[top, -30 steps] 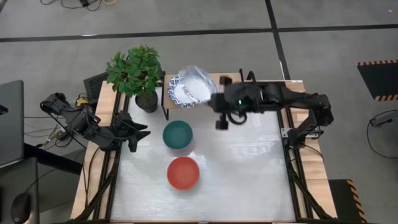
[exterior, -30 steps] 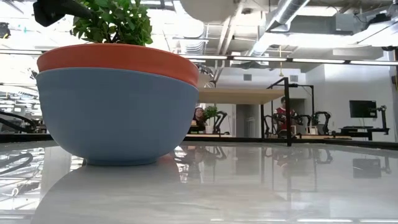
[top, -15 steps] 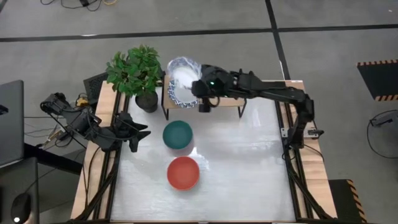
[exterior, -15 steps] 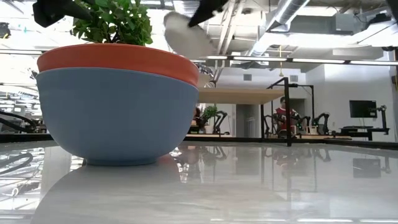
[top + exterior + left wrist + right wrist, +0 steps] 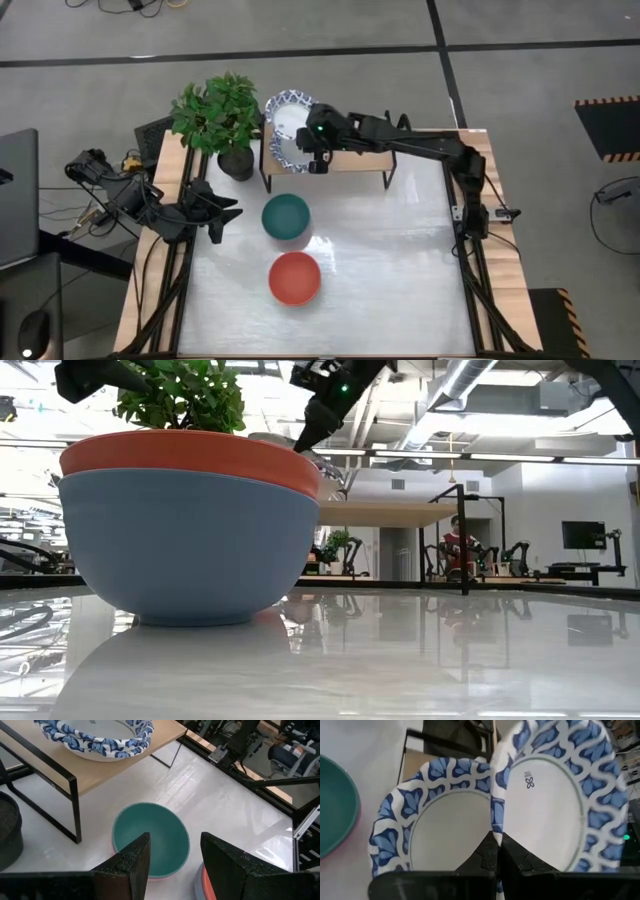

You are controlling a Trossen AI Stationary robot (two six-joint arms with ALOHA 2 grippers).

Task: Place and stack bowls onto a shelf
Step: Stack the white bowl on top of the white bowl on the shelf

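Observation:
Two white bowls with blue patterned rims are at the shelf's (image 5: 358,160) left end. One bowl (image 5: 445,825) sits on the board; the other (image 5: 550,800) is tilted over it in my right gripper (image 5: 493,851), which is shut on it. The teal-green bowl (image 5: 286,217) and the red bowl (image 5: 294,278) sit nested in a pink and a grey-blue bowl on the white table in front of the shelf. The low view shows the red and grey-blue bowl (image 5: 190,530) close up. My left gripper (image 5: 172,857) is open, waiting near the table's left edge, apart from the teal bowl (image 5: 150,840). My right gripper pinches the second white-and-blue bowl by its rim (image 5: 494,826), which runs between the two fingers. The fingers come slanting down from the table's right (image 5: 315,420). The bowl is tilted beside and over the shelf bowl; I cannot tell whether the two touch.
A potted plant (image 5: 220,115) in a black pot stands just left of the shelf, close to the bowls. The shelf's right two thirds are bare wood. Open white tabletop (image 5: 400,260) lies right of the teal and red bowls.
My right gripper has carried the white-and-blue bowl from over the shelf's middle toward the table's left edge and down, so that it now stands over the bowl at the shelf's left end. The carried bowl has dropped from high above the shelf to just above the other bowl.

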